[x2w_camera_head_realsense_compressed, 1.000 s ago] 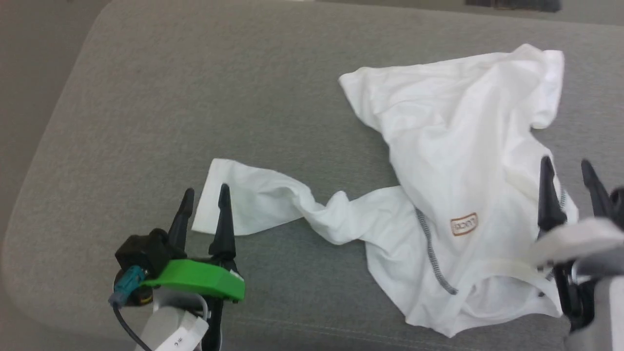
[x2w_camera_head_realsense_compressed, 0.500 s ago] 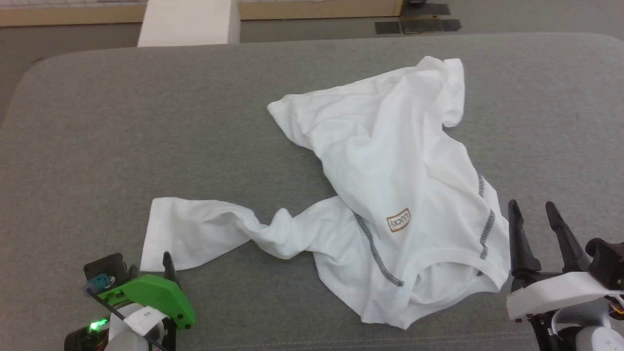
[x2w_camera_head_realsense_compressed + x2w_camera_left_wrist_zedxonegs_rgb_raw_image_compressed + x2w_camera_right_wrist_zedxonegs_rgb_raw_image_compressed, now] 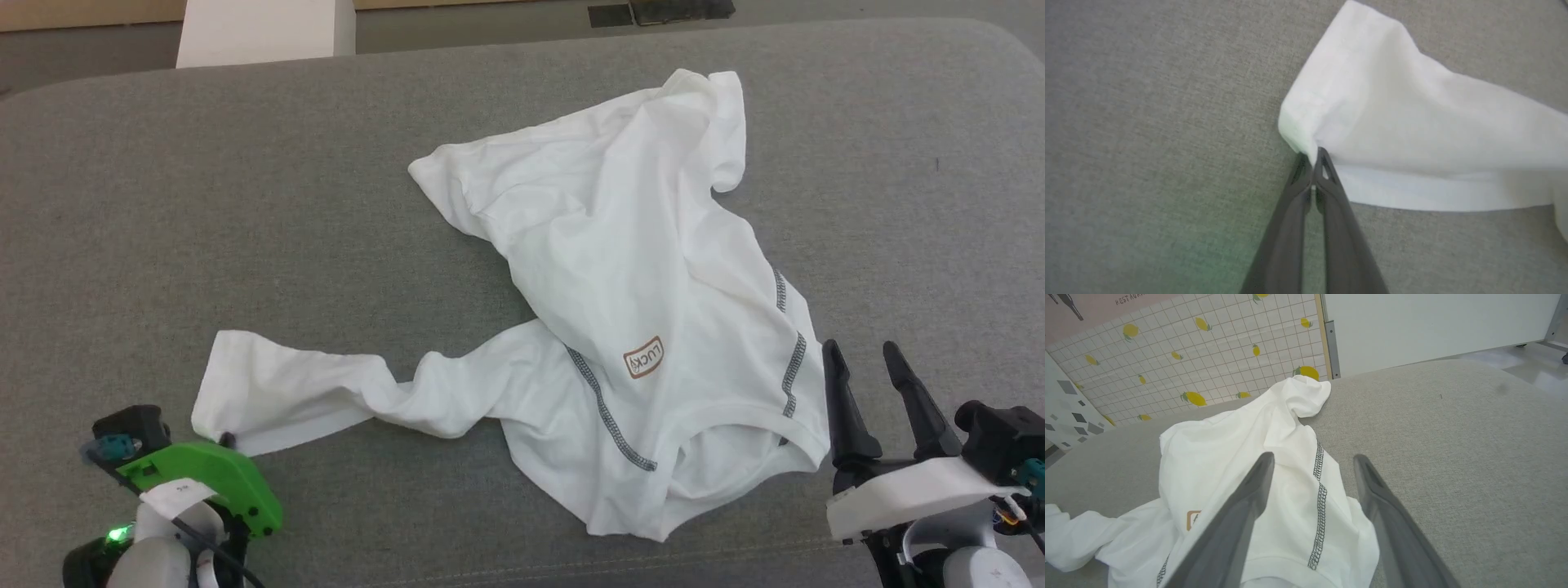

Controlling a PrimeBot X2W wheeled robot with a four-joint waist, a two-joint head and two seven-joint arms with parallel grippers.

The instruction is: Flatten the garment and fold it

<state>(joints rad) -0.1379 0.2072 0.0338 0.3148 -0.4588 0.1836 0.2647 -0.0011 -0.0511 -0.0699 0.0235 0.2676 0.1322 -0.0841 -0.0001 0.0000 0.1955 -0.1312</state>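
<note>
The thin white shirt (image 3: pixel 637 245) looks limp and light; left gripper (image 3: pixel 1312 157) fingers pinch its sleeve cuff (image 3: pixel 1314 102), a sound hold at lower left, while right gripper (image 3: pixel 861 351) fingers spread empty

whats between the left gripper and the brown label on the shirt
The garment itself: its sleeve, bunched midway, then a line of dark zigzag stitching, in the head view.
</note>
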